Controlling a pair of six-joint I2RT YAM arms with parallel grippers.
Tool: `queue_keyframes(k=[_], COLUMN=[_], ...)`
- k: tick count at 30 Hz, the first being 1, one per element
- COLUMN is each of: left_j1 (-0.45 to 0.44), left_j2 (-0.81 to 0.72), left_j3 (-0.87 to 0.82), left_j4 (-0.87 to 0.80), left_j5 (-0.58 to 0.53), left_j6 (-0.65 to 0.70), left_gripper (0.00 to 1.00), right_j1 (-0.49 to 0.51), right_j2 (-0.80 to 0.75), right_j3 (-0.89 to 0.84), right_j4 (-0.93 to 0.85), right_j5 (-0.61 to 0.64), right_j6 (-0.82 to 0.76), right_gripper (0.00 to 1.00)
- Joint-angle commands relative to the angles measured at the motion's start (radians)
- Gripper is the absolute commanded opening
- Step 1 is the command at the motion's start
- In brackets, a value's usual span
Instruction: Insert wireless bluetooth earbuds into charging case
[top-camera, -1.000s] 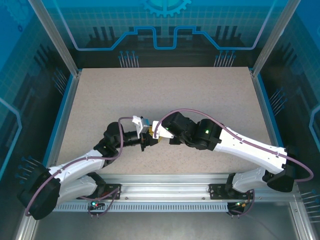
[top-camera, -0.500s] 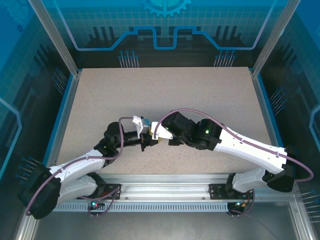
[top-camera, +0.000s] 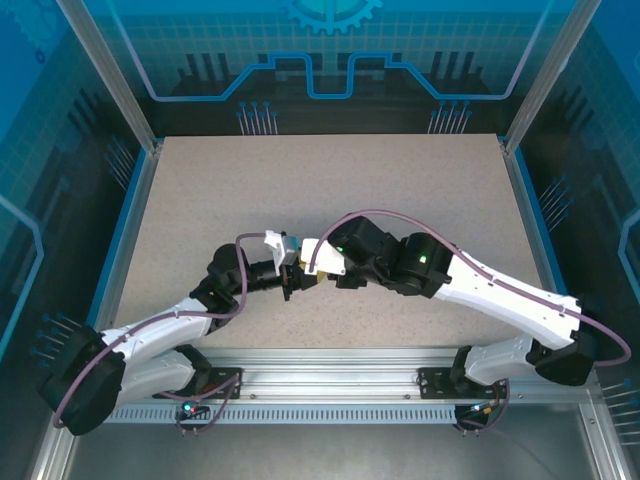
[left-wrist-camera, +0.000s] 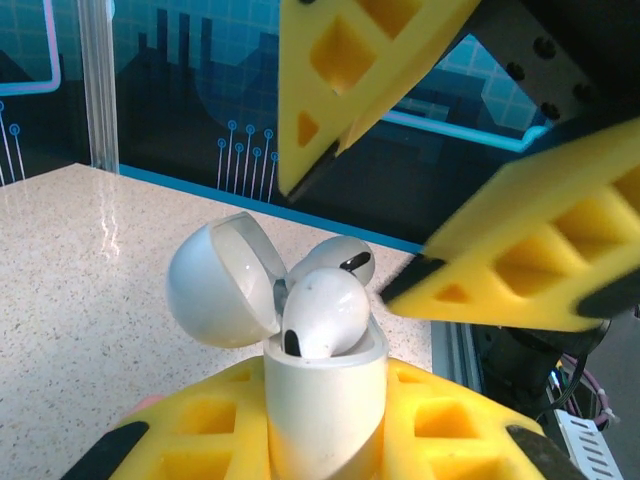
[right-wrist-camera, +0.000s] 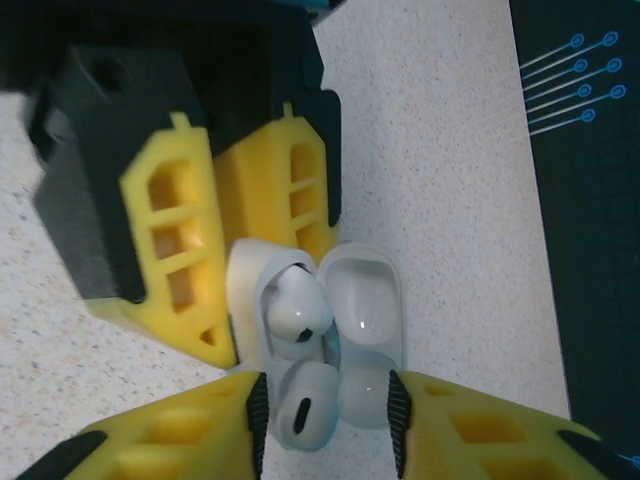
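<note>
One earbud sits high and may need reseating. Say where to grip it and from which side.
Pinch the raised earbud by its rounded head, which stands above the charging case rim; its stem is hidden inside. Probably best from straight above with the right gripper, clear of the open lid beside it; the left gripper clamps the case body.

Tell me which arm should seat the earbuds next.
Right, most likely. The left end effector is shut on the case, so it is busy. The right end effector is open close by the earbuds, which stick up from the case.
</note>
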Motion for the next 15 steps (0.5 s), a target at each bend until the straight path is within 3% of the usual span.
queue_keyframes(k=[1, 7, 15], left_j1=[-0.007, -0.007, -0.007], left_j2=[0.005, 0.007, 0.017], left_j3=[0.026, 0.027, 0.027], left_j4=[0.068, 0.081, 0.142], left_j5=[0.008, -0.001, -0.004], left_j6=[-0.009, -0.008, -0.023], left_gripper=[0.02, 0.02, 0.02], right_j1=[-0.027, -0.153, -0.425], right_j2=[-0.075, -0.208, -0.29], right_j3=[0.038, -0.01, -0.139], right_j4=[-0.014, 0.066, 0.199], right_j5=[-0.087, -0.276, -0.663], right_j6=[0.013, 0.148, 0.493], right_gripper=[0.49, 0.7, 0.87])
